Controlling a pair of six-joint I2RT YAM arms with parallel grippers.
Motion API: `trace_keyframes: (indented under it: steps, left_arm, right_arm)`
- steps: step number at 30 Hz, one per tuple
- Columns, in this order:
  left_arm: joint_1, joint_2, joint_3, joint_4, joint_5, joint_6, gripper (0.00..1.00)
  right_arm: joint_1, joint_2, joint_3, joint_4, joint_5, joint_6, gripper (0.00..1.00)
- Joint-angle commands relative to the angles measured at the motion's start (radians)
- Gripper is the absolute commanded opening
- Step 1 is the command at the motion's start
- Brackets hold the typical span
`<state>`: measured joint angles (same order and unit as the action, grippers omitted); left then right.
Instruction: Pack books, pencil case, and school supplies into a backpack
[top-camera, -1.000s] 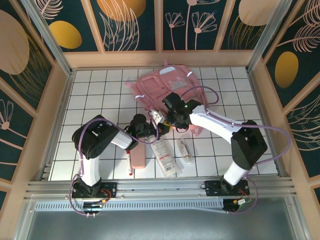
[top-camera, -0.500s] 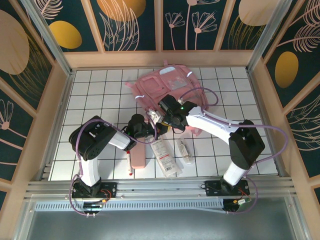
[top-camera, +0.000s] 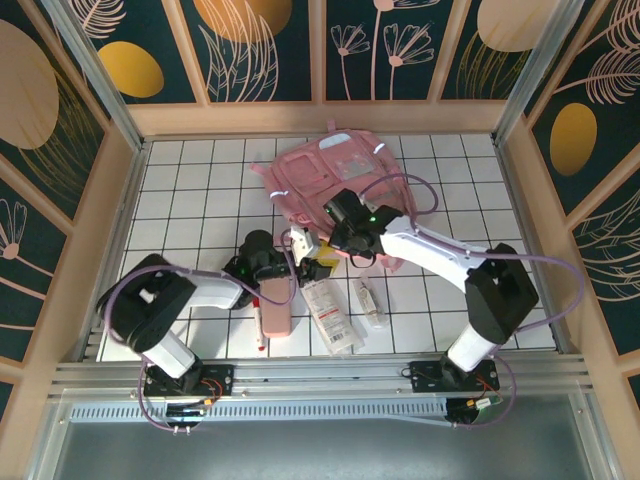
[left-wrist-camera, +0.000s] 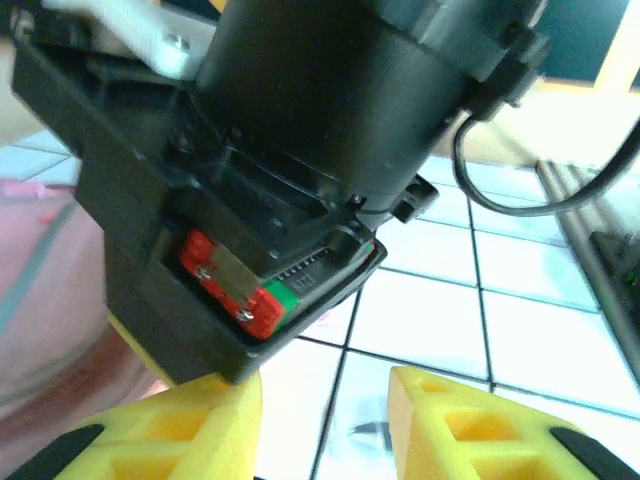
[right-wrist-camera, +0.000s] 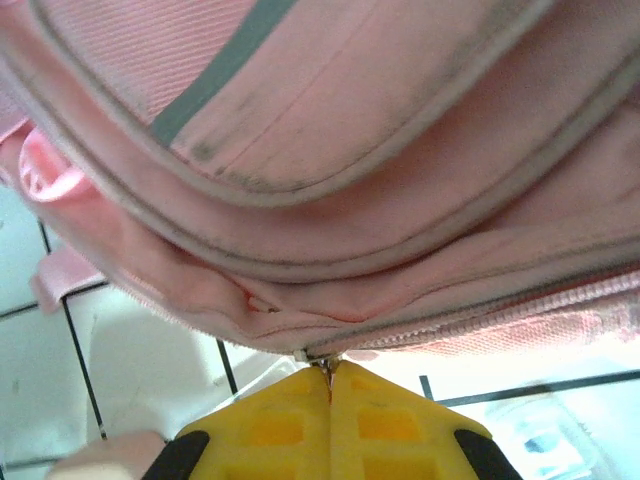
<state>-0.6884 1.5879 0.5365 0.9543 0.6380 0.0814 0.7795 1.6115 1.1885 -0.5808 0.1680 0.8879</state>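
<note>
right wrist: right fingers (right-wrist-camera: 270, 425) clamped zip pull (right-wrist-camera: 321, 360) of soft floppy backpack (right-wrist-camera: 400, 150), prob best hold; left fingers (left-wrist-camera: 200, 430) gaped empty.

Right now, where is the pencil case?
In the top view, the pencil case lies left of centre near the front, between the marker pen and the white packet.

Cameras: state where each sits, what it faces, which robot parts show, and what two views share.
Top external: above and behind the bases, looking down at the tiled table; both arms, left gripper, right gripper.
Left wrist: on the left arm, facing the right arm's black housing; own yellow fingers apart.
Right wrist: on the right arm, facing the backpack; own fingers shut at its zip.
Shared: backpack, in top external and right wrist.
</note>
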Motion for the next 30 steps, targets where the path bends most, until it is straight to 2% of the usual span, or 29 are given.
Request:
trace_keyframes:
  steps: [1,4,6,9,15,19,21,25,26,27,28,30]
  left_arm:
    - [0.039,-0.054,0.102,-0.359,0.006,0.358,0.37]
    - [0.044,-0.017,0.182,-0.541,-0.051,0.602,0.37]
    - [0.046,0.025,0.244,-0.609,-0.093,0.685,0.37]
    - [0.047,0.093,0.334,-0.699,-0.116,0.786,0.37]
    - [0.062,0.196,0.422,-0.7,-0.057,0.809,0.38]
    - [0.066,0.25,0.499,-0.797,0.035,0.87,0.39]
    - [0.067,0.269,0.508,-0.769,0.037,0.83,0.4]
    - [0.067,0.279,0.508,-0.795,0.019,0.858,0.41]
    - [0.066,0.277,0.508,-0.816,0.005,0.871,0.41]
    - [0.066,0.276,0.508,-0.847,-0.002,0.893,0.41]
    - [0.066,0.276,0.508,-0.875,-0.008,0.914,0.41]
    - [0.067,0.271,0.506,-0.926,-0.02,0.94,0.4]
  right_arm:
    - [-0.042,-0.075,-0.055,0.091,-0.108,-0.233,0.0]
    - [-0.082,-0.099,-0.081,0.128,-0.259,-0.355,0.0]
    - [-0.106,-0.115,-0.099,0.15,-0.348,-0.424,0.0]
    - [-0.14,-0.139,-0.117,0.156,-0.409,-0.472,0.0]
    - [-0.192,-0.175,-0.143,0.166,-0.482,-0.5,0.0]
    - [-0.194,-0.185,-0.153,0.172,-0.502,-0.509,0.0]
    - [-0.195,-0.181,-0.151,0.165,-0.515,-0.515,0.0]
    - [-0.195,-0.17,-0.151,0.109,-0.43,-0.488,0.0]
    - [-0.195,-0.168,-0.16,0.095,-0.422,-0.494,0.07]
    - [-0.194,-0.168,-0.174,0.089,-0.422,-0.502,0.24]
    - [-0.194,-0.17,-0.192,0.093,-0.433,-0.51,0.31]
    - [-0.195,-0.184,-0.239,0.129,-0.468,-0.507,0.37]
